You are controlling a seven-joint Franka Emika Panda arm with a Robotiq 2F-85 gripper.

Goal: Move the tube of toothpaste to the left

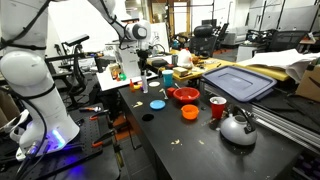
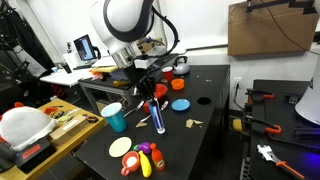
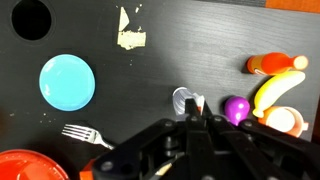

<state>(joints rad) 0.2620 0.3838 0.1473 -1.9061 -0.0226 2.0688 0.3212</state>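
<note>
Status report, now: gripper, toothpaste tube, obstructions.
Gripper down at the slim whitish-grey toothpaste tube; shut on it. Tube appears tilted. Silver fork and light blue round disc close by, clear of the tube.

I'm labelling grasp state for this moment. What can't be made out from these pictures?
- Whether the hand is open or shut, from the wrist view alone: its fingertips merge into its dark body; the second exterior view shows it shut on the tube.
- The tube: the wrist view shows only its lower end; the hand covers the rest, so contact is unclear there.
- The bowl: cut off by the wrist view's bottom-left corner.
</note>
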